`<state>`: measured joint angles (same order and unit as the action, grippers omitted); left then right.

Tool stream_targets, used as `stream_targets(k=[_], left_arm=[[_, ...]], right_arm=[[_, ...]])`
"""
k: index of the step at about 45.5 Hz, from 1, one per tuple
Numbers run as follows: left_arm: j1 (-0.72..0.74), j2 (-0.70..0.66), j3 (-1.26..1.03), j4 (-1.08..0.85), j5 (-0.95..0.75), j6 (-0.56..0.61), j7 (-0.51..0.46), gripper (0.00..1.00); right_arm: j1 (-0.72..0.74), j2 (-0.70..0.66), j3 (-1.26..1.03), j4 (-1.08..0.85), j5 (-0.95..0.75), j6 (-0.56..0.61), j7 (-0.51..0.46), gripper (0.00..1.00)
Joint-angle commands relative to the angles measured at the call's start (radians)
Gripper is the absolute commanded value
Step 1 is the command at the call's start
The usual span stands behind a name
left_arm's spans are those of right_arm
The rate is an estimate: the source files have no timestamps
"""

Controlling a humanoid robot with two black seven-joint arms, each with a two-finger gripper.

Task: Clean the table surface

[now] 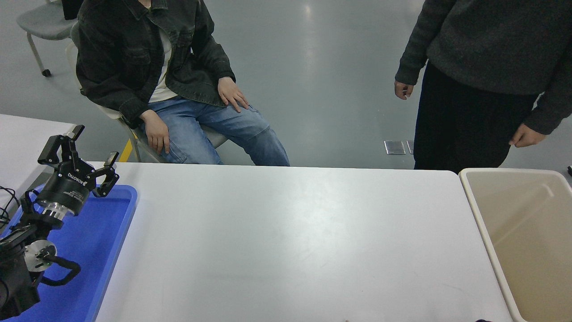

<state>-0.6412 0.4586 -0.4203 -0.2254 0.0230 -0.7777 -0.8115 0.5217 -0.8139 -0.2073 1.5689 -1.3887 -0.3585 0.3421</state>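
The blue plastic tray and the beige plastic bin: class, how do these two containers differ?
The blue plastic tray sits at the left end of the white table surface; the beige plastic bin stands at the right end. The tray is shallow, the bin deep. The open left gripper hovers over the tray; nothing is over the bin. Both look empty.

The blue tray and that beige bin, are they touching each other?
Apart. The head view shows the blue tray at the table surface's left end and the beige bin at its right end, with the bare white top between them.
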Motion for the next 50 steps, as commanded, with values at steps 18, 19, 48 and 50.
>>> stream_targets(k=[18,19,48,50], left_arm=[[0.000,0.000,0.000,0.001,0.000,0.000,0.000,1.00],[0.000,0.000,0.000,0.000,0.000,0.000,0.000,1.00],[0.000,0.000,0.000,0.000,0.000,0.000,0.000,1.00],[0.000,-0.001,0.001,0.000,0.000,0.000,0.000,1.00]], right_arm=[[-0.017,0.143,-0.004,-0.067,0.074,0.001,-0.003,0.99],[-0.019,0.145,-0.004,-0.072,0.074,0.001,-0.003,0.99],[-0.034,0.257,-0.011,-0.201,0.072,0.003,-0.003,0.99],[-0.038,0.265,-0.012,-0.204,0.072,0.003,-0.003,0.99]])
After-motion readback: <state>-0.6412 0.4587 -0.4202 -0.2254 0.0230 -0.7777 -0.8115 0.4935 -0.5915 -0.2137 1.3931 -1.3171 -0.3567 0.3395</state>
